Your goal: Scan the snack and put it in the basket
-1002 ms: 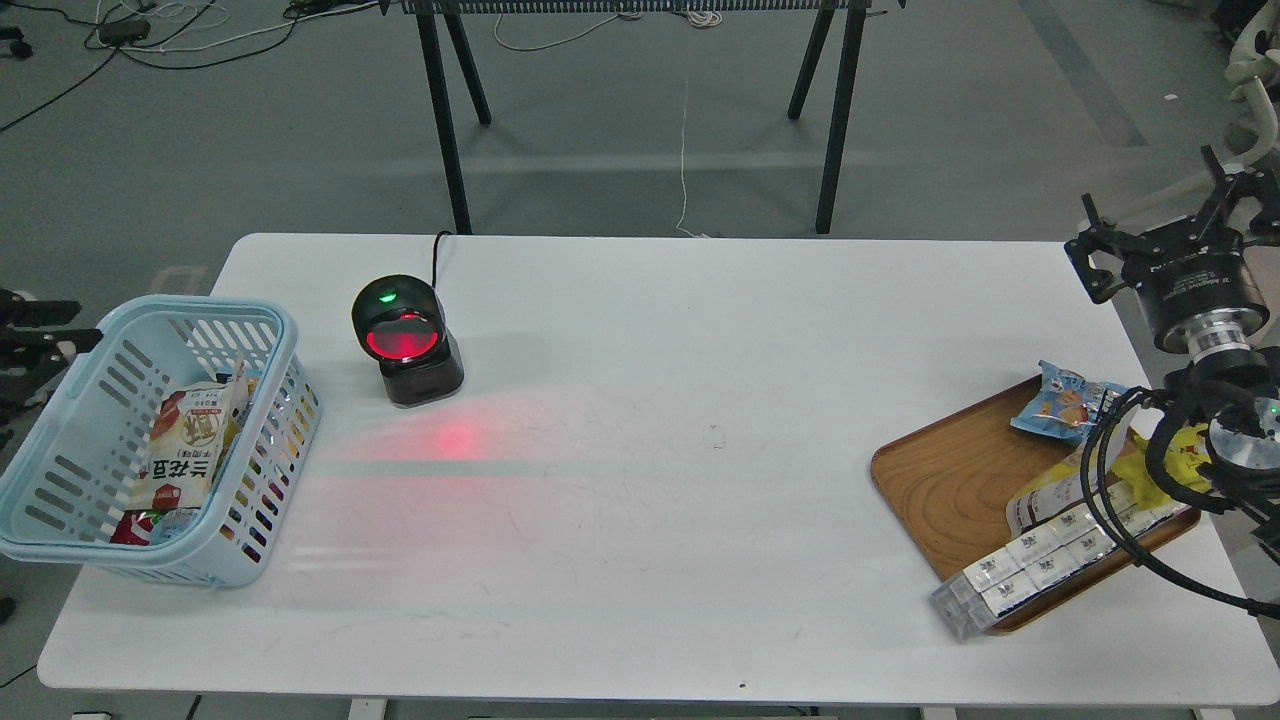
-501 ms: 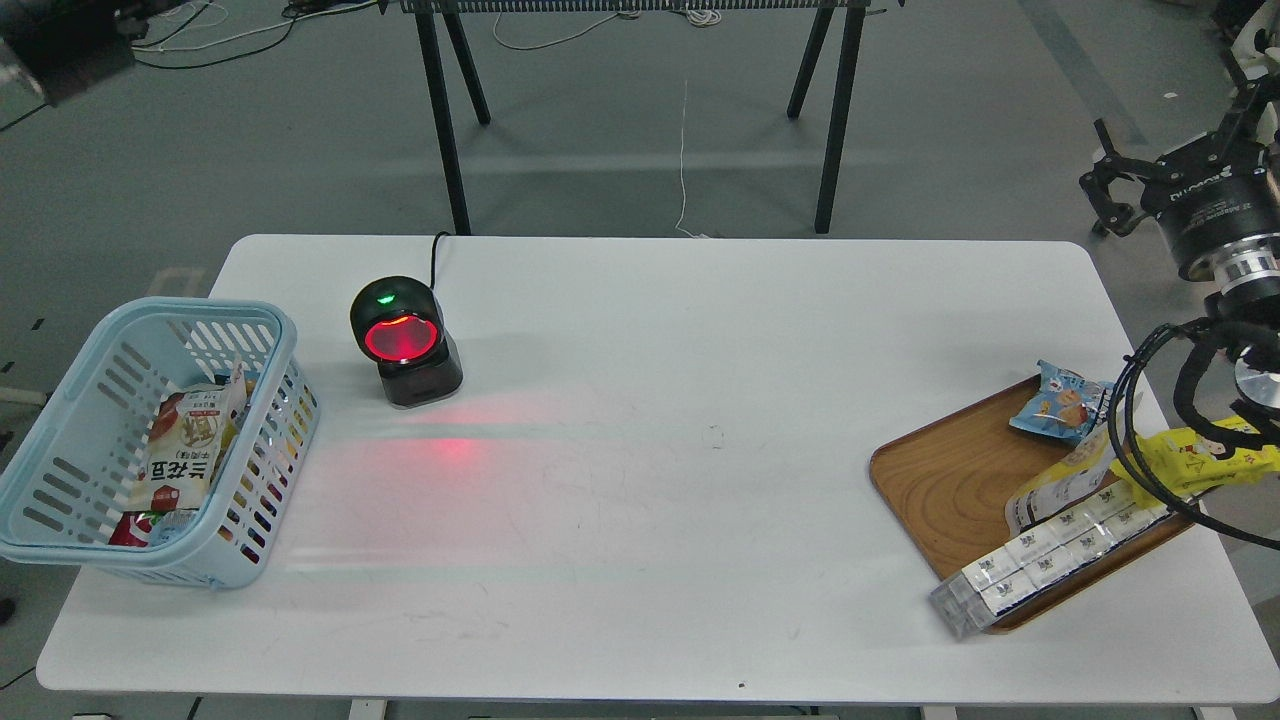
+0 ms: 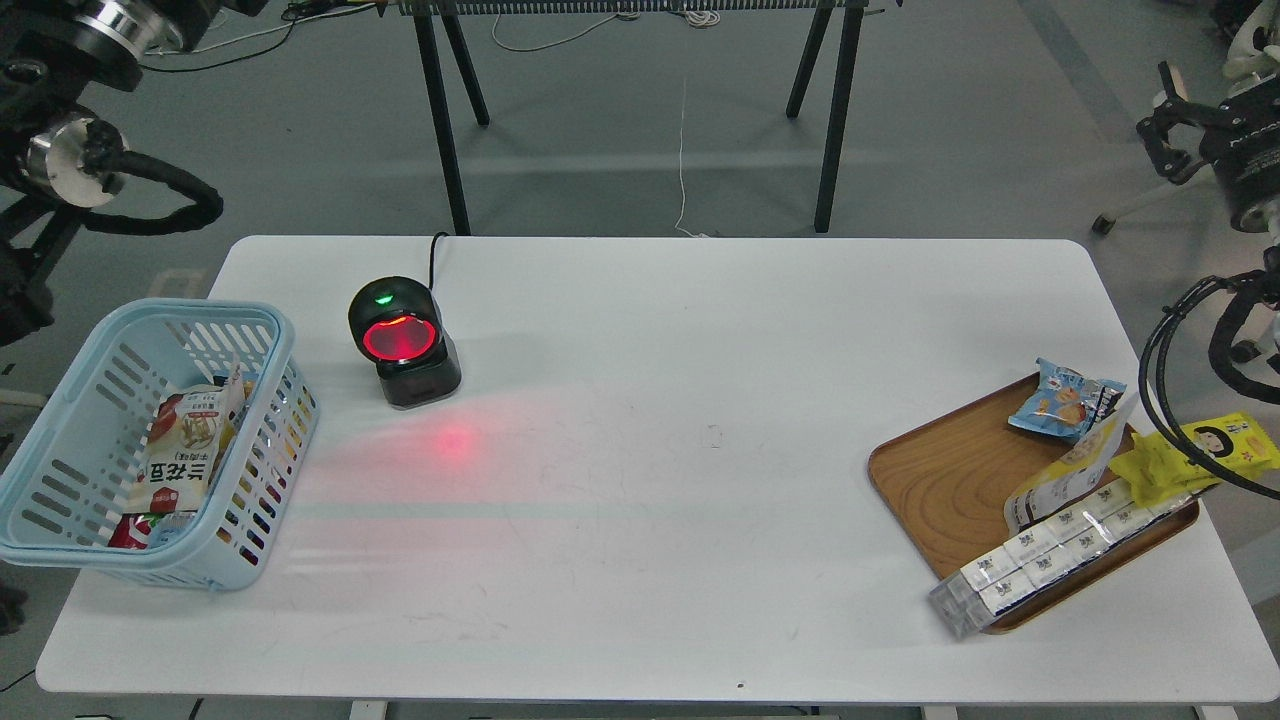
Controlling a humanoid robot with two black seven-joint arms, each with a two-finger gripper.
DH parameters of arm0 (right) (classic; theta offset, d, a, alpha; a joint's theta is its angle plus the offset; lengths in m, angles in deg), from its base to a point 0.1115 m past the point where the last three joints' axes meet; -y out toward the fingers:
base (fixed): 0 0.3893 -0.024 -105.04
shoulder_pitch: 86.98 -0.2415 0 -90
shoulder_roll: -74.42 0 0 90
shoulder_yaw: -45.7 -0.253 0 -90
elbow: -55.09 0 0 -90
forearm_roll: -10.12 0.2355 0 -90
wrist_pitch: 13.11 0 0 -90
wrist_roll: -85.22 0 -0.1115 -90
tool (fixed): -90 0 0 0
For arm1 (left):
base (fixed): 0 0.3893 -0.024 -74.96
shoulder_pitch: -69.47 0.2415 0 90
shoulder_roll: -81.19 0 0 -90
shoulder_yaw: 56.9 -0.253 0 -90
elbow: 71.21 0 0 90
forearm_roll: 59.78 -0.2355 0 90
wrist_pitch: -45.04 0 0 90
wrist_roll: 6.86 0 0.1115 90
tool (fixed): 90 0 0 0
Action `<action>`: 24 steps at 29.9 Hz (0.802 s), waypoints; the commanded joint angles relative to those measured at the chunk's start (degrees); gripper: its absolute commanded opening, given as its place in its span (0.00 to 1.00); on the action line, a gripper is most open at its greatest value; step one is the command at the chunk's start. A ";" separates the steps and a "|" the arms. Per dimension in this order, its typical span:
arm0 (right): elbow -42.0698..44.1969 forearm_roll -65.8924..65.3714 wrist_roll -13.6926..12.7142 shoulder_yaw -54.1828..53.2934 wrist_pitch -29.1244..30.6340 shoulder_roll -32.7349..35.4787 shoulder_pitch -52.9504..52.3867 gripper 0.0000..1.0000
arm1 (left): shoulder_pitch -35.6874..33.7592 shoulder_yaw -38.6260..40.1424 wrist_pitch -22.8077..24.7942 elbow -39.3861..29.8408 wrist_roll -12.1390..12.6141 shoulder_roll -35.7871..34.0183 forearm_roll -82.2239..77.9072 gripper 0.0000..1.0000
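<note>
Right claw (image 3: 1172, 135) open beyond the table (image 3: 700, 330), left claw unseen.

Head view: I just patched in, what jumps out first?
The scanner glows red at the table's far left, casting a red patch on the white table. At the left edge sits the light blue basket holding packets; at right, a wooden tray carries the snack among others.

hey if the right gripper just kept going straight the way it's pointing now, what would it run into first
Probably nothing on the table. The right gripper sits at the upper right edge, its fingers pointing up and left over bare floor, away from the wooden tray. That way looks free, though depth is hard to judge.
</note>
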 commanded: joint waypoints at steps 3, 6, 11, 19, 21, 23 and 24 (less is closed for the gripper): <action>1.87 0.05 -0.40 -6.82 0.00 -5.63 0.01 0.99 | 1.60 2.97 5.13 7.24 0.59 6.02 10.05 1.00; 4.34 0.05 -1.28 -8.24 0.00 -8.45 -0.16 0.99 | 3.00 5.08 7.25 11.29 0.59 9.89 12.51 1.00; 9.34 -0.12 -4.62 -7.45 0.00 -12.40 -2.09 0.99 | 6.69 8.07 7.34 16.21 0.77 15.25 13.66 1.00; 19.90 -1.35 -4.62 -6.92 0.00 -18.12 -7.80 0.99 | 8.55 7.81 6.64 16.75 0.24 18.95 13.40 1.00; 19.64 -1.35 -4.53 -6.31 0.00 -18.21 -8.07 0.99 | 8.55 7.90 6.72 16.66 0.15 18.86 13.40 1.00; 19.55 -1.35 -4.36 -6.22 0.00 -18.12 -8.25 0.99 | 8.46 8.16 6.72 16.66 0.15 18.86 13.48 1.00; 19.55 -1.35 -4.27 -6.22 0.00 -18.04 -8.25 0.99 | 8.46 8.16 6.72 16.66 0.15 18.86 13.49 1.00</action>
